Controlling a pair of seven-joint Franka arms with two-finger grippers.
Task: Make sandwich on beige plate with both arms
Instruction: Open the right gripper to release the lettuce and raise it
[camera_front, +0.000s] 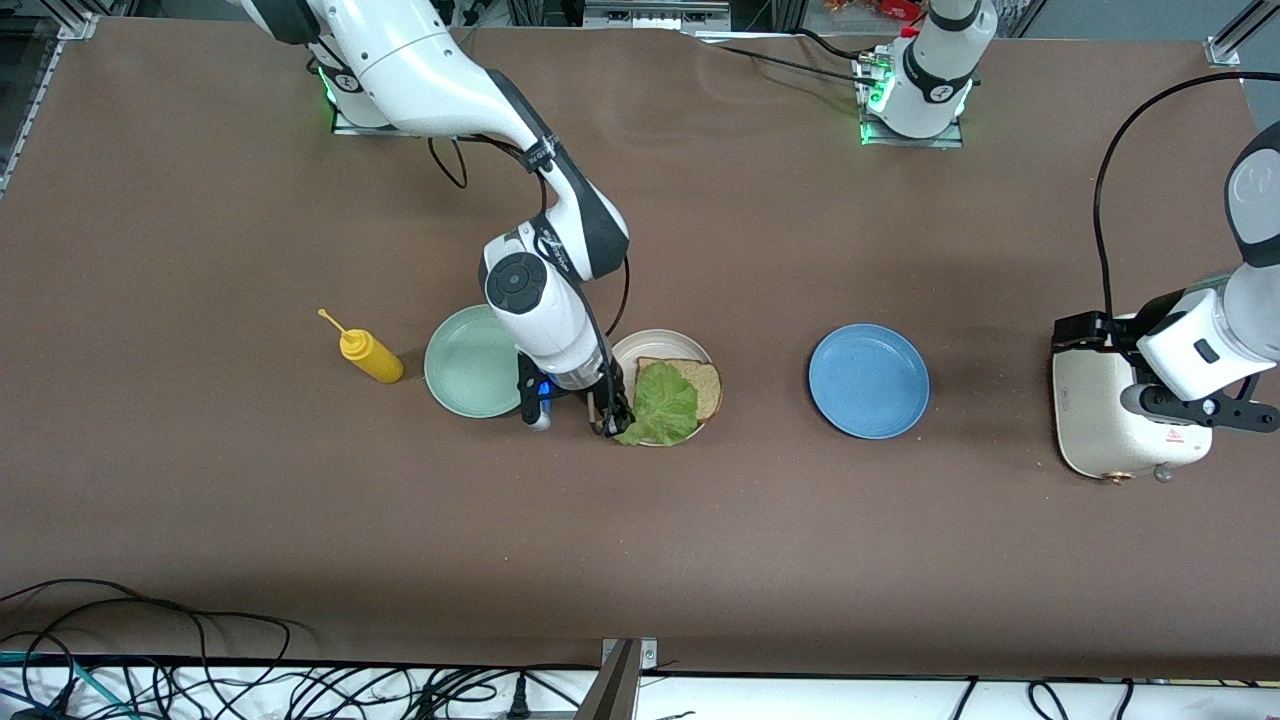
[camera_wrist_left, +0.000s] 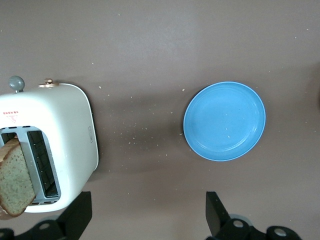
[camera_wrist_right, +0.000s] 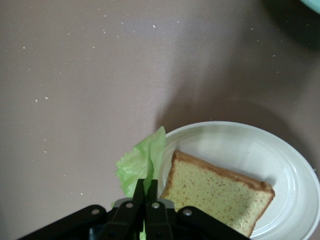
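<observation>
The beige plate sits mid-table with one brown bread slice lying on it. A ruffled green lettuce leaf lies partly over that slice, and its edge hangs past the plate's rim. My right gripper is down at that rim, shut on the leaf's edge. A second bread slice stands in a slot of the white toaster. My left gripper hangs open over the table beside the toaster, holding nothing.
A mint green plate lies beside the beige plate toward the right arm's end, with a yellow squeeze bottle past it. A blue plate lies between the beige plate and the toaster. Cables run along the table's front edge.
</observation>
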